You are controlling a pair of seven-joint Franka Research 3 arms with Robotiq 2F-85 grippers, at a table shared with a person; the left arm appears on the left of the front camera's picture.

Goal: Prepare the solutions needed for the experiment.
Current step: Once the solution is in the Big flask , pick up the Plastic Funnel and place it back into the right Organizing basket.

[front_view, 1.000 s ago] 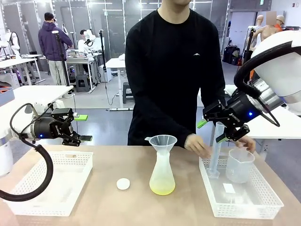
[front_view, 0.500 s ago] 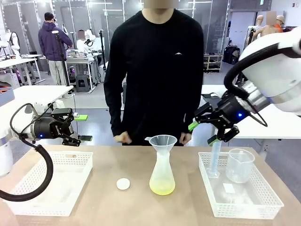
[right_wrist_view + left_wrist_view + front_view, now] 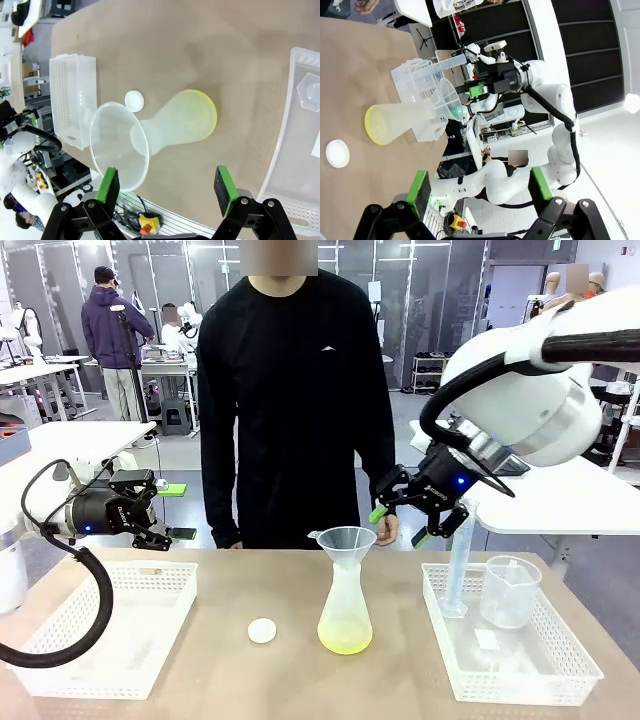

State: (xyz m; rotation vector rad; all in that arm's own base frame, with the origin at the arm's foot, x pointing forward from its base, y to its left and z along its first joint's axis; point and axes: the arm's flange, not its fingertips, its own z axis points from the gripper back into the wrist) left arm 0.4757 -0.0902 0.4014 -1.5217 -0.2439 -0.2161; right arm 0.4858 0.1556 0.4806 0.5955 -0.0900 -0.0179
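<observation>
The solutions are a shallow pale yellow-green layer (image 3: 345, 642) in the bottom of a frosted conical flask (image 3: 345, 600) at mid table, with a clear funnel (image 3: 345, 539) in its neck. My right gripper (image 3: 400, 525) hangs open just right of the funnel and a little above it. In its wrist view the open gripper (image 3: 166, 184) looks down on the funnel (image 3: 119, 145) and the liquid (image 3: 205, 117). My left gripper (image 3: 178, 511) stands open above the left basket, well away from the flask. Its wrist view shows the open gripper (image 3: 479, 185) and the liquid (image 3: 376, 131) farther off.
A small white cap (image 3: 262, 631) lies left of the flask. An empty white basket (image 3: 100, 675) sits at the left. The right basket (image 3: 530, 688) holds a graduated cylinder (image 3: 460, 560) and a beaker (image 3: 510, 590). A person (image 3: 290, 390) stands across the table, arms hanging down.
My right gripper has swung left from above the right basket to beside the funnel. The person drew both hands out of that basket and straightened up. The left arm stayed put.
</observation>
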